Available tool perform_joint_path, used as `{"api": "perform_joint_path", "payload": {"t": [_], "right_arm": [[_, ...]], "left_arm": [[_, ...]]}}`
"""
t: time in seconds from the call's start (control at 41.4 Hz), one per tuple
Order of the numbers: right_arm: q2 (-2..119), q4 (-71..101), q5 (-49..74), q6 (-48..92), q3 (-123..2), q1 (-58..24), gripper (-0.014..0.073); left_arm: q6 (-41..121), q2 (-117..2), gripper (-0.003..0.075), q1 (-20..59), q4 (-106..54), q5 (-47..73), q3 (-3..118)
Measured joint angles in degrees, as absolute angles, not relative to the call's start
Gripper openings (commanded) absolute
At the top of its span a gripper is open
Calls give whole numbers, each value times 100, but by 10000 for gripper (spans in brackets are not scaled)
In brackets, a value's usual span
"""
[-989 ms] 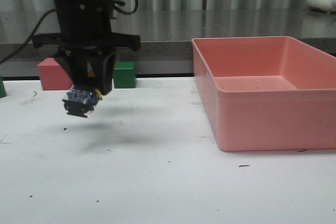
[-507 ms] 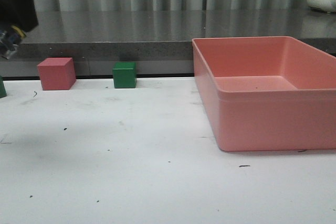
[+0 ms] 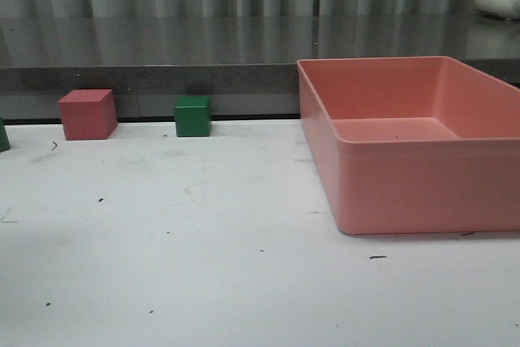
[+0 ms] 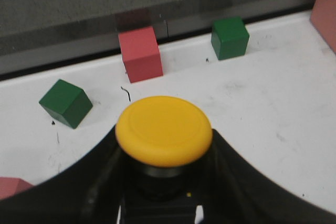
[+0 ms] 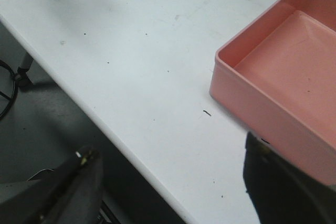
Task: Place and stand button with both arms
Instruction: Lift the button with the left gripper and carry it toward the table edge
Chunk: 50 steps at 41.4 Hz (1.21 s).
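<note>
The white desk [image 3: 203,233] filled most of the front view, with small dark marks on its surface, and no arm was visible there. On the right side of the desk stood a big pink bin [image 3: 414,144] with nothing visible inside it. At the far edge of the desk, close to the dark wall, a red cube [image 3: 87,114] stood on the left and a green cube [image 3: 193,115] stood to its right, apart from it. In the left wrist view a second green cube [image 4: 66,103] lay turned at an angle, nearer to the camera than the red cube. The left gripper [image 4: 165,182] was above the desk, and its fingers [image 4: 79,182] were clamped on the button [image 4: 164,130]; the yellow cap faced the camera and the black collar was just under it, between the two fingers. The base of the button was hidden. In the right wrist view the right gripper [image 5: 168,192] hung over the near edge of the desk, beside the bin, and its fingers [image 5: 73,187] were wide apart and held nothing.
</note>
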<state>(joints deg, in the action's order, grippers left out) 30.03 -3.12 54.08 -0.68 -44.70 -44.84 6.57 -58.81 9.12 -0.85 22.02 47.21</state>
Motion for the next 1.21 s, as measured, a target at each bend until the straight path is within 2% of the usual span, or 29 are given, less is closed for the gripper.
{"api": "perform_joint_path", "payload": {"t": [0.241, 0.458, 0.579, 1.207], "right_arm": [[3003, -312, 5408, -68, -4470, -4484, 570], [3003, -312, 5408, -68, -4470, -4484, 570], [3003, -312, 5408, -68, -4470, -4484, 570], [3003, -312, 5408, -59, -4470, -4484, 570]], "left_arm": [[660, -4930, 155, 912, -85, -90, 2935], [638, -4917, 155, 937, -479, -2448, 1537], [413, -5257, 155, 997, -560, -3689, 1117], [-202, -8519, 155, 1022, 394, -6396, 1038]]}}
